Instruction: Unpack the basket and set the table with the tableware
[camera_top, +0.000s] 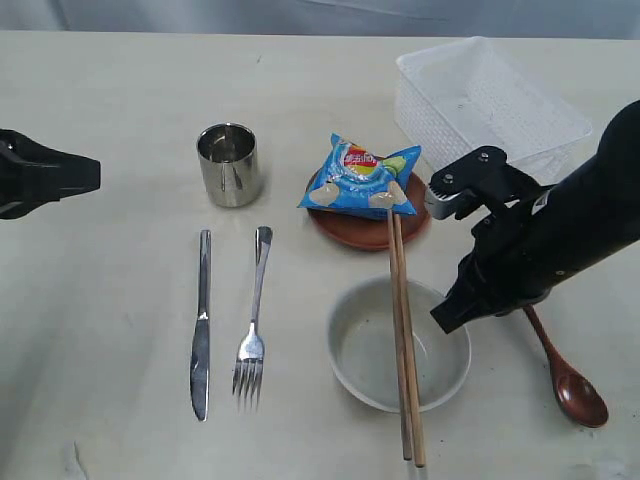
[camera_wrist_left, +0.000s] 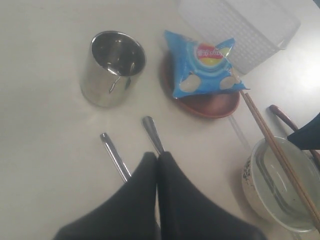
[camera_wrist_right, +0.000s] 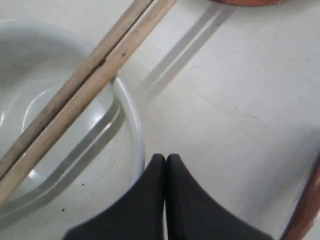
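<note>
– Basket (camera_top: 430, 125) status?

– Sat at upper right of the table (camera_top: 100, 330) in the exterior view, just behind the plate (camera_top: 345, 232). Nothing visible inside it, as far as that view showed.

– Tableware?

– All out on the table, by the look of it. Cup (camera_top: 229, 165) stood upright. Knife (camera_top: 202, 325) & fork (camera_top: 253, 320) lay side by side in front of it, apart, roughly parallel. Bowl (camera_top: 335, 350) sat in front of the plate w/ chopsticks (camera_top: 403, 330) laid across its rim, their far ends reaching the plate. Spoon (camera_top: 570, 380) lay right of the bowl, handle partly hidden by the right arm.

– Anything odd?

– Blue snack bag (camera_top: 360, 178) lay on the plate. Not tableware, so prob. the one item out of place.

– Grippers?

– Right gripper (camera_wrist_right: 165, 159) had its jaws pressed together, nothing between them. It hung just beside the bowl's rim, between bowl & spoon. Left gripper (camera_top: 92, 175) was likewise closed & empty, at the left edge, well apart from the cup.

– So how far along?

– Unpacking looked done, setting nearly so. My guess: only tidying was left, e.g. the bag off the plate, maybe the chopsticks off the bowl.
</note>
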